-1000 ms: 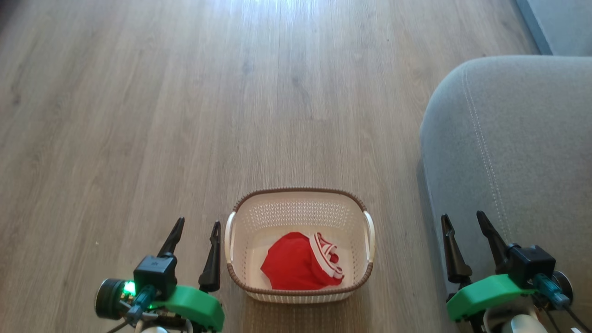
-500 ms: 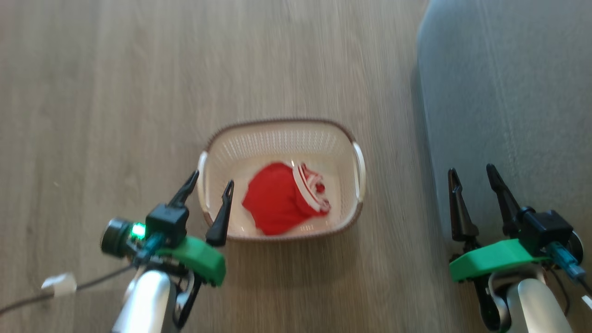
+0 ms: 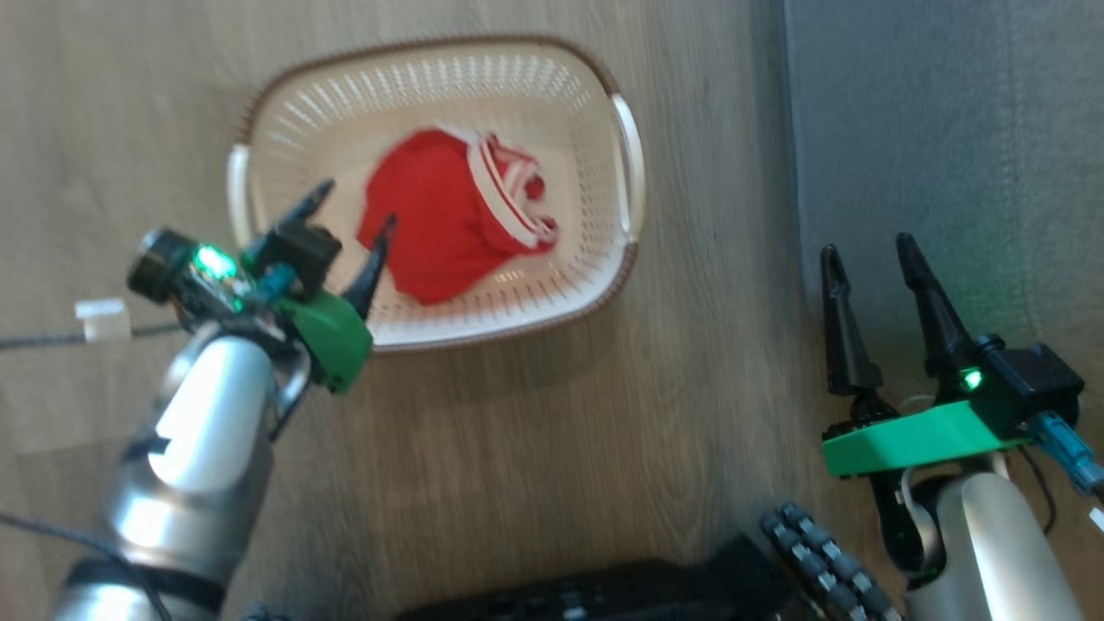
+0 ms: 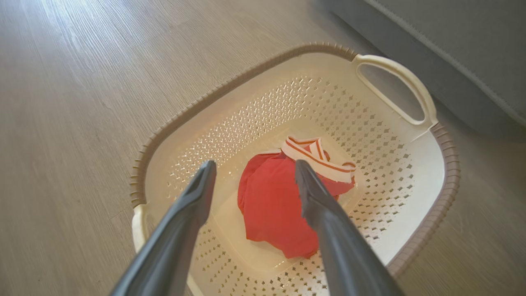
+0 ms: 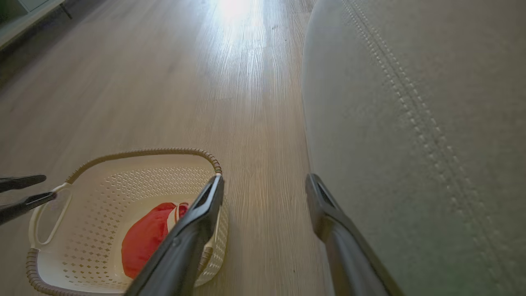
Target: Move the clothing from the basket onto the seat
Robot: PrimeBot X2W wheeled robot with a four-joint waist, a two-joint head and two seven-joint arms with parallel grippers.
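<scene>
**Seat.** The grey upholstered seat (image 3: 949, 129) occupies the right of the scene. Its left edge runs near the basket's right handle without touching it. This is the drop target, and nothing lies on the part in view.

**Basket.** The perforated cream basket (image 4: 446, 164) stands on the wood-plank floor (image 3: 517, 448), left of the seat.

**Clothing.** The red clothing (image 3: 431, 224) lies bunched on the basket bottom, clear of the walls. It cannot be told whether the heap is one piece or two.

**Grippers.** The left gripper (image 3: 355, 204) hangs over the near-left part of the basket, jaws spread wide and empty, aimed at the heap. The right gripper (image 3: 867, 244) is likewise spread and empty, over the seat's near-left edge.

**Procedure — judged step: first reach and grasp.**
1. Lower the left fingers inside the rim, keeping the left one clear of the left handle.
2. Straddle the thick red fold rather than the white striped trim band (image 4: 316, 160), which is likely to slip out of a pinch.
3. Close fully, then lift straight up until the fabric clears the rim — the light basket may drag along if cloth catches in the perforations.
</scene>
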